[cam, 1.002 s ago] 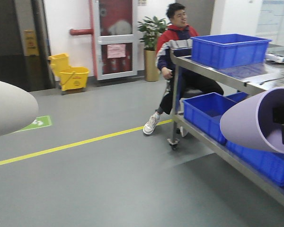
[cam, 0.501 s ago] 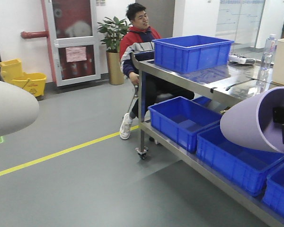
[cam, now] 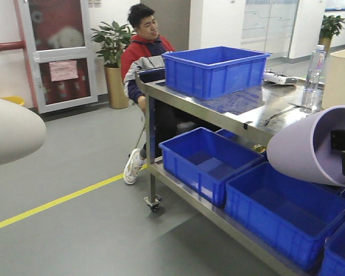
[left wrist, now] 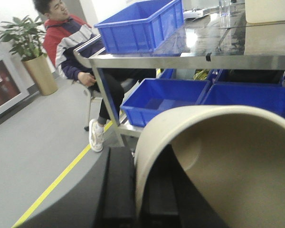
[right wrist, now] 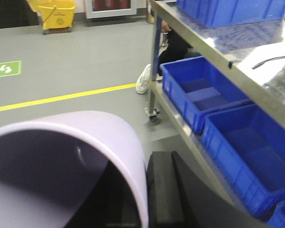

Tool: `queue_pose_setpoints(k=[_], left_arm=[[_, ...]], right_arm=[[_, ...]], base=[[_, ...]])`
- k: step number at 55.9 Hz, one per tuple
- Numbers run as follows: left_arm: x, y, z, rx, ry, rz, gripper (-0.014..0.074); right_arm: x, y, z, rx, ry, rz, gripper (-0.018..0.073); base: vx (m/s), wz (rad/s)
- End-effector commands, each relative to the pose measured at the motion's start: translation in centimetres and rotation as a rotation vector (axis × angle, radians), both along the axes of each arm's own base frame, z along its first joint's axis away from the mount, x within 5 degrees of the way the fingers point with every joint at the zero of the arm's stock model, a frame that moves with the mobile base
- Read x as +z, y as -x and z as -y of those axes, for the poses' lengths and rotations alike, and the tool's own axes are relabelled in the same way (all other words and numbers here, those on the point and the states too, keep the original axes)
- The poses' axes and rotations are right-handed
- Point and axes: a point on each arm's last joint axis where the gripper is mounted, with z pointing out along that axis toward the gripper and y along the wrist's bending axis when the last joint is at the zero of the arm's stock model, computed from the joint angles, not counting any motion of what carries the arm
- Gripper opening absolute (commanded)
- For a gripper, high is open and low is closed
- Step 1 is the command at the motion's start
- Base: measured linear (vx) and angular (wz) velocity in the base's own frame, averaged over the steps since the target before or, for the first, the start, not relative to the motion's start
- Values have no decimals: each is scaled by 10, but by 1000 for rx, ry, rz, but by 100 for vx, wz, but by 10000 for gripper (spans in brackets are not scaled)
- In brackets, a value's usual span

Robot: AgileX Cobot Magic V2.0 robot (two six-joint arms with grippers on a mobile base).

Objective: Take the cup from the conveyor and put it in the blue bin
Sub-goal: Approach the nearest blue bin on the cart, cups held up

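My left gripper (left wrist: pixel 138 190) is shut on the wall of a cream cup (left wrist: pixel 218 156), one finger inside and one outside; the cup shows at the left edge of the front view (cam: pixel 11 135). In the same way, my right gripper (right wrist: pixel 143 194) is shut on the rim of a lavender cup (right wrist: pixel 61 156), which the front view shows at the right (cam: pixel 310 146). The blue bin (cam: pixel 215 69) stands on top of a steel cart (cam: pixel 241 118) ahead; it also appears in both wrist views (left wrist: pixel 140 26) (right wrist: pixel 237 9). The conveyor is out of view.
Smaller blue shelf bins (cam: pixel 210 161) fill the cart's lower shelf. A seated person (cam: pixel 144 52) is behind the cart's left end. A cream tub (cam: pixel 340 75) and a water bottle (cam: pixel 315 66) stand on the cart top. A yellow line (cam: pixel 52 202) crosses the grey floor.
The front view has swung right: the cart, bins and person have shifted left in the frame and the cart looks nearer. Both cups stay held as before.
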Motion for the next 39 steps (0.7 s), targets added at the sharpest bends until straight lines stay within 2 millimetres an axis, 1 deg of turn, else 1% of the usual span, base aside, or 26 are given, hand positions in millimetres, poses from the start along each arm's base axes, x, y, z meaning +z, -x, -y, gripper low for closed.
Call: queue_pose_setpoints(k=[1, 19, 39], left_arm=[[17, 5, -1, 10, 52, 110, 0], [17, 5, -1, 10, 52, 110, 0], [17, 5, -1, 10, 52, 110, 0]], right_arm=[[20, 4, 2, -12, -32, 127, -9], [20, 4, 2, -12, -32, 127, -9], [20, 4, 2, -12, -32, 127, -9]], base=[[39, -19], [37, -34], [33, -62]])
